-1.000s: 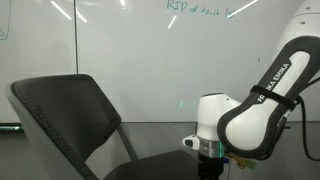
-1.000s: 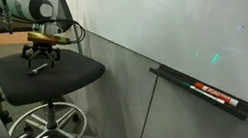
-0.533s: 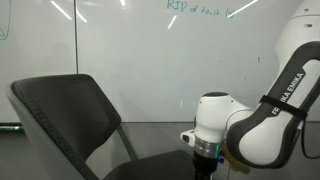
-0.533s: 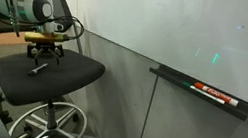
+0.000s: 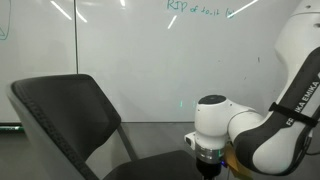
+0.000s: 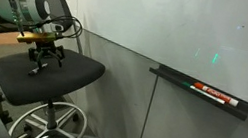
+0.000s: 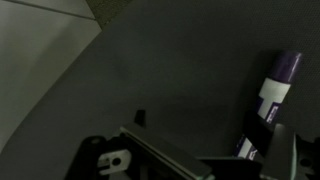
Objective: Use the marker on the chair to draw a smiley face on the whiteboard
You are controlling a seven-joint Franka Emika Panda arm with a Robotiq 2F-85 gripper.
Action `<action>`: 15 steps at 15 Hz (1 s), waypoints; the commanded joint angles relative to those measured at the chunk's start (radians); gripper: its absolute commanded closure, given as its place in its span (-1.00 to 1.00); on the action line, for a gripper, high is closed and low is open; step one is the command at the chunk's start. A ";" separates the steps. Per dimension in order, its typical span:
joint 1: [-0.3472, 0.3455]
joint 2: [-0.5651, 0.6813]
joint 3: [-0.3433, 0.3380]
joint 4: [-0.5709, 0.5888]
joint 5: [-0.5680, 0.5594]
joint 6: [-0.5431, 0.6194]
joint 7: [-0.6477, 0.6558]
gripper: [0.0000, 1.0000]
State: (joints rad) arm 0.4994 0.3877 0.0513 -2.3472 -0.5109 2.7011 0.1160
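The chair has a dark padded back (image 5: 70, 120) and a dark seat (image 6: 74, 66). The marker (image 6: 35, 69), a slim dark stick with a paler end, lies on the seat. In the wrist view the marker (image 7: 268, 98) shows a purple cap and a white label. My gripper (image 6: 44, 60) hangs just above the seat, open, with one finger over the marker; it also shows in the wrist view (image 7: 246, 160) and at the bottom edge of an exterior view (image 5: 206, 170). The whiteboard (image 5: 150, 60) stands behind the chair. I see no smiley face strokes on it.
Green handwriting (image 5: 195, 8) runs along the board's top edge. A ledge tray (image 6: 201, 94) on the board holds a red-and-white marker (image 6: 211, 92). The chair stands on a ringed wheeled base (image 6: 43, 127). My white arm (image 5: 270, 130) reaches in beside the chair.
My gripper has moved a little sideways above the seat, over the marker. The marker has not moved.
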 commanded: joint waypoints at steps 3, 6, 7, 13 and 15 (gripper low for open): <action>0.031 -0.061 0.063 0.023 -0.015 -0.199 0.089 -1.00; 0.020 -0.083 0.105 0.030 -0.010 -0.269 0.097 -1.00; 0.016 -0.089 0.116 0.030 -0.008 -0.285 0.097 -1.00; -0.009 -0.091 0.167 0.035 0.036 -0.318 0.103 -1.00; -0.017 -0.078 0.175 0.037 0.053 -0.303 0.103 -1.00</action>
State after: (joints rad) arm 0.5077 0.3106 0.1990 -2.3136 -0.4865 2.4019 0.2125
